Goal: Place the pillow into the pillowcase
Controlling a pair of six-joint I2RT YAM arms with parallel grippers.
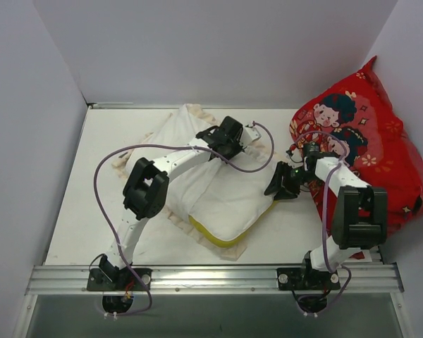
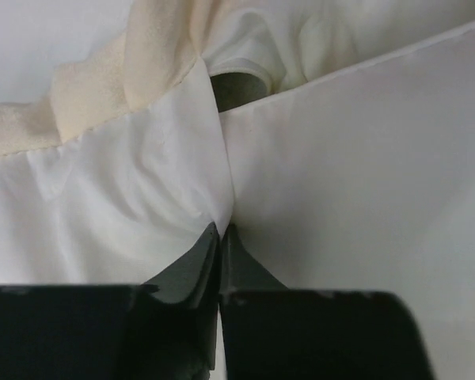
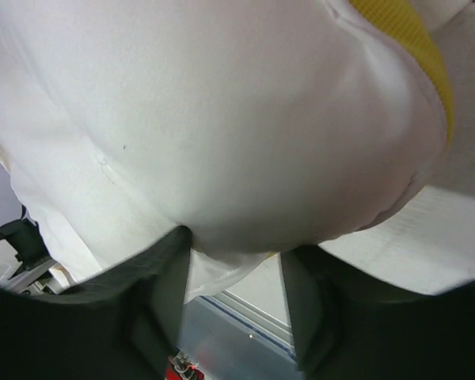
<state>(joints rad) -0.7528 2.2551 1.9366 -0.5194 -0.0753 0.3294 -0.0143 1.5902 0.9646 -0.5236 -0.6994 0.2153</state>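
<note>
neighbours: big red cushion printed with cartoon children (image 1: 381, 141) propped along the right edge of the white worktop (image 1: 77, 211), just beside the right arm; purple cables (image 1: 102, 190) looping off both arms.
in the way: left arm lying diagonally right over the fabric, covering a chunk of the middle.
pillow spot: plump white rectangular pillow (image 1: 222, 208) mid worktop, set diagonally, yellow strip (image 1: 222, 239) on the short end facing the near edge.
pillowcase spot: limp pale pillowcase with cream ruffled frill (image 1: 189, 113) spread flat under the pillow, frill poking out on the far, left and near sides.
left claw (image 2: 220, 237): pressed together, pinching a fold of white pillowcase cloth just beside the frill.
right claw (image 3: 233, 257): half spread around the pillow's bulging edge near the yellow strip, both fingers (image 3: 162, 285) touching it; real pinch or not, can't tell.
edges: plain walls on the left, far and right sides; metal rail (image 1: 211, 278) along the near edge, carrying both arm bases.
open room: bare worktop along the left edge and near left corner; tight on the right, between pillow and cushion.
container: dark grey gap (image 2: 237, 89) of the case mouth showing in the left wrist view, just past the pinch; how much pillow sits inside, can't tell.
</note>
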